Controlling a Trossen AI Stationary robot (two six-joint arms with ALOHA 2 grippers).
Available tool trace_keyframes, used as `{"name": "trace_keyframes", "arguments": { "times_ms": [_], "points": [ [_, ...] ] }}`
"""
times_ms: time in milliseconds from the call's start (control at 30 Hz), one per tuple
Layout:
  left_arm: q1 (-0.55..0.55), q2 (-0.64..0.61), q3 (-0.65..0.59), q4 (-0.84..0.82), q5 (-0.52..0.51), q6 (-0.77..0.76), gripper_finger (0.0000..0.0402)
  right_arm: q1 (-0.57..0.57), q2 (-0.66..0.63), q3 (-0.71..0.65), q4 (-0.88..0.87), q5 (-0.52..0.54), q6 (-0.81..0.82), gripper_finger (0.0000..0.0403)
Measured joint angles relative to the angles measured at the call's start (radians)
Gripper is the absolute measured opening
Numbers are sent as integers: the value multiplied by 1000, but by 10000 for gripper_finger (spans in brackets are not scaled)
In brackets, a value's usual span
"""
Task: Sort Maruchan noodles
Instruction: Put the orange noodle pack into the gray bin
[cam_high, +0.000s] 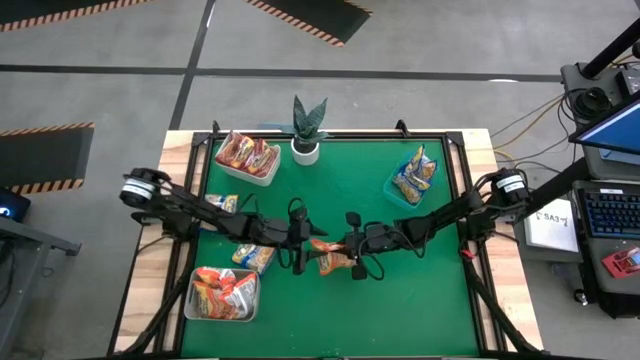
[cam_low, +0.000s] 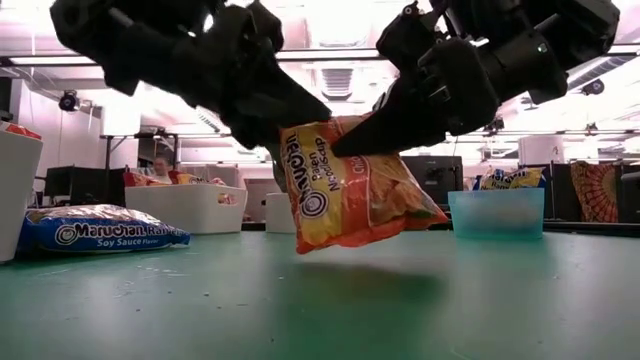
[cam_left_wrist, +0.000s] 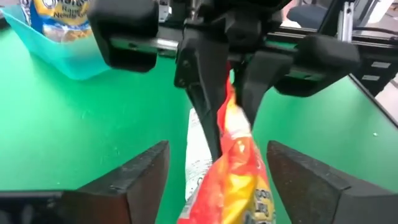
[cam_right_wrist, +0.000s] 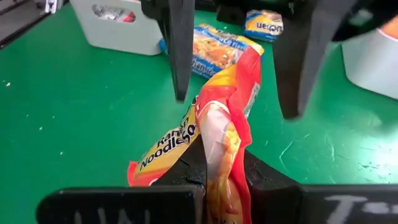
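Orange packet is held above mid-table, pinched at one edge by the right gripper. Left gripper is spread wide around it, gripping nothing. Risk — the thin edge hold could slip and the packet drop short of a tray.

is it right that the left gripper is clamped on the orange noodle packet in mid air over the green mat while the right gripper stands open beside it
Not quite: the grippers are swapped. The right gripper is shut on the orange noodle packet, which hangs over the green mat. The left gripper stands open around it, touching nothing. Both wrist views show this.
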Motion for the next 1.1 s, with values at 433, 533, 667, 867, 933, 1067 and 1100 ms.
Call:
{"name": "trace_keyframes", "arguments": {
  "times_ms": [433,533,667,867,933,1067,1100],
  "points": [
    [-1,67,1,65,0,-17,123,0,0,7,-14,1,20,22],
    [-1,65,1,65,1,-25,61,-1,-7,7,-22,0,41,43],
    [-1,59,1,67,-6,-36,12,0,-46,7,-43,-5,56,94],
    [-7,26,1,53,-6,-39,19,-1,-174,7,-154,-2,48,178],
    [-10,5,1,50,-5,-34,13,-3,-235,7,-214,0,40,199],
    [-23,-54,1,38,-5,-33,5,-15,-363,7,-284,0,22,230],
    [-29,-69,1,33,-6,-33,4,-20,-391,7,-287,0,15,235]
  ]
}}
